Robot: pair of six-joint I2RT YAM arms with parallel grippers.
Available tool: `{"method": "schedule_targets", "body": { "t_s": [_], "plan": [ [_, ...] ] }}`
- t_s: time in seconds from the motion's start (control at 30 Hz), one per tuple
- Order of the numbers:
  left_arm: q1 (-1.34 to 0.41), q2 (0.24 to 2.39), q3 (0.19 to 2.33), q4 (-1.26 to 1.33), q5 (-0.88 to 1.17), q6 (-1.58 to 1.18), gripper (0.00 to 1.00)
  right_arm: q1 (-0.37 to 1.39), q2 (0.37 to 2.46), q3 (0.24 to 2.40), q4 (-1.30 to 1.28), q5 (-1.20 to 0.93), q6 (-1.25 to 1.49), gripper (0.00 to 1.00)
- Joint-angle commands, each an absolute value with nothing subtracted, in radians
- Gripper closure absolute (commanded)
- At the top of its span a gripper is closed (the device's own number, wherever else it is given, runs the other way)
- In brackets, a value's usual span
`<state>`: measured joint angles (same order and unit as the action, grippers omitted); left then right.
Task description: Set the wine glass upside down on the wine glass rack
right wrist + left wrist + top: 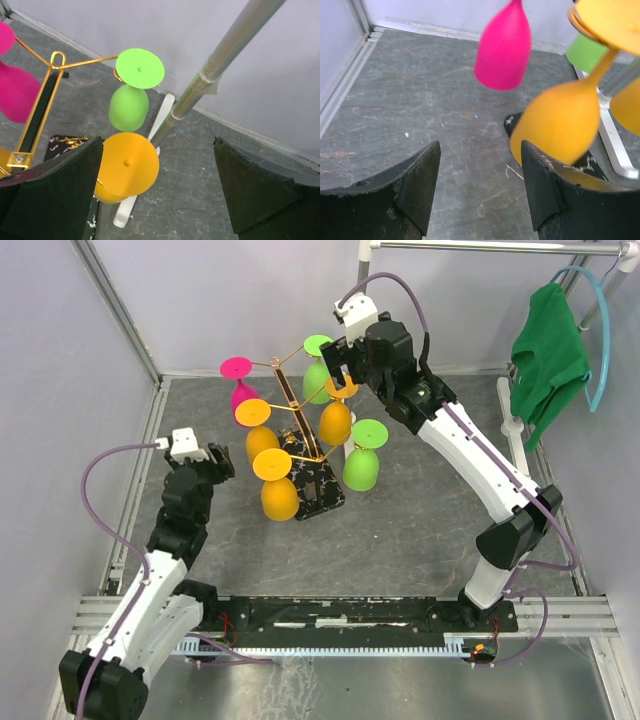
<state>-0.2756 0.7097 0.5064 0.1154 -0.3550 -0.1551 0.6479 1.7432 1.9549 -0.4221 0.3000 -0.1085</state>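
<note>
Left claw (480,146), right claw (159,144); six glasses (279,498) – one rack (322,487)

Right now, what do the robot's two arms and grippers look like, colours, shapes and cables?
Both arms are white shells with black joint housings. The left arm and right arm each carry a white camera box at the wrist and a lilac cable looping alongside. The left gripper and right gripper have black, wedge-shaped fingers with worn edges.
</note>
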Motion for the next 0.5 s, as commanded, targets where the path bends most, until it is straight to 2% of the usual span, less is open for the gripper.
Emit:
{"method": "schedule_targets", "body": {
  "t_s": [0.0,0.17,0.33,0.47],
  "plan": [
    [-0.174,0.783,0.607,0.19,-0.256,-0.175,0.3,0.628,1.663,1.928,-0.42,0.32,-0.134,0.0],
    [-0.123,0.963,0.805,0.1,-0.196,-0.149,0.25,0.593,1.595,1.879,-0.418,0.328,-0.136,0.0],
    [-0.119,1.102,1.02,-0.03,-0.217,-0.132,0.02,0.536,1.533,1.833,-0.44,0.327,-0.126,0.0],
    [-0.117,1.16,1.149,-0.078,-0.209,-0.095,0.01,0.477,1.506,1.814,-0.471,0.313,-0.11,0.0]
  ]
}}
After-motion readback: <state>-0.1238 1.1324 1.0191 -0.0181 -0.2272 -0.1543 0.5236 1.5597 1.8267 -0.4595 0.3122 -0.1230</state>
